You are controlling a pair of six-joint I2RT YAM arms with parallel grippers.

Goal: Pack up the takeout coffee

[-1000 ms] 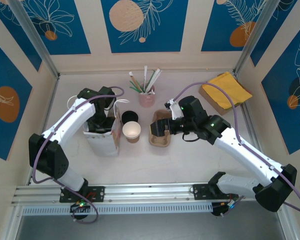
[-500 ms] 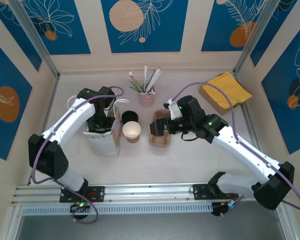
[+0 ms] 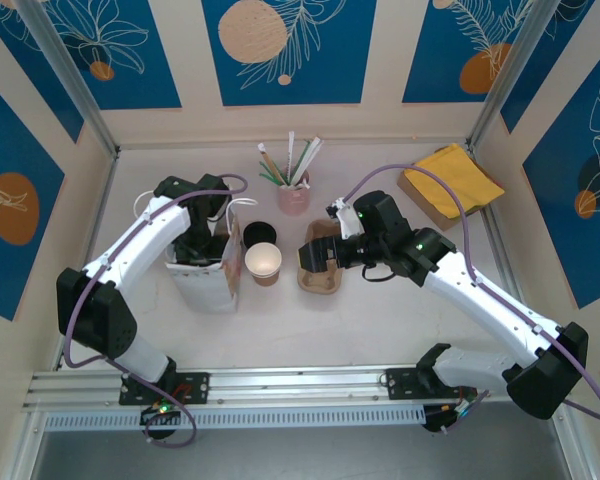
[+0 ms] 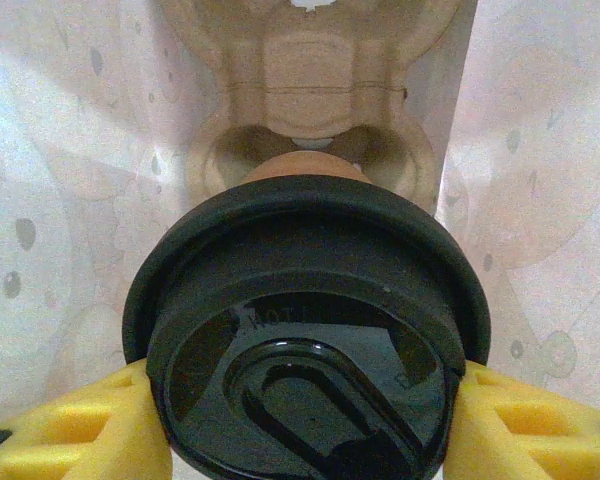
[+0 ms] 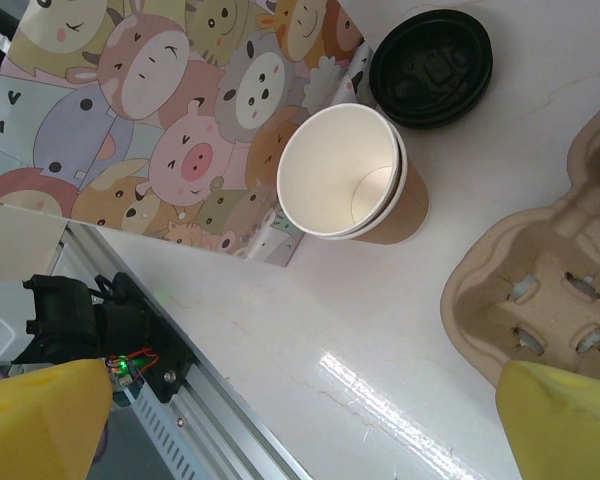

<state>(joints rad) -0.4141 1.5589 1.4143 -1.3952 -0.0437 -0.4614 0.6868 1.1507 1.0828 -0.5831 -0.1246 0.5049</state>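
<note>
Paper is our weak point from above. In the top view the left gripper (image 3: 195, 248) is sunk into the mouth of the patterned bag (image 3: 208, 285), so what it carries is hidden from this camera. The empty cup (image 3: 263, 261) stands just beside the bag, with the loose black lid (image 3: 259, 232) behind it. The right gripper (image 3: 322, 256) hovers over the pulp carrier (image 3: 318, 275) on the table. We worry that if the left arm snags the bag wall when it withdraws, the bag could tip into the empty cup.

At the left wrist, the yellow foam pads (image 4: 70, 435) clamp the takeout coffee (image 4: 310, 330) from both sides at about the level of its lid. It is inside the bag, above a second carrier (image 4: 315, 90) lying at the bottom. The cup seems to hang over one pocket, though we cannot tell whether its base is seated. If it is let go too high or off-centre, we judge it would land on the pocket's edge, tilt, and perhaps leak at the lid.

At the right wrist, the jaws stand wide apart with nothing between them, their pads at the lower corners. Below lie the empty cup, the loose lid, the table carrier and the bag's cartoon side. A careless sweep towards the bag could topple that light cup.
</note>
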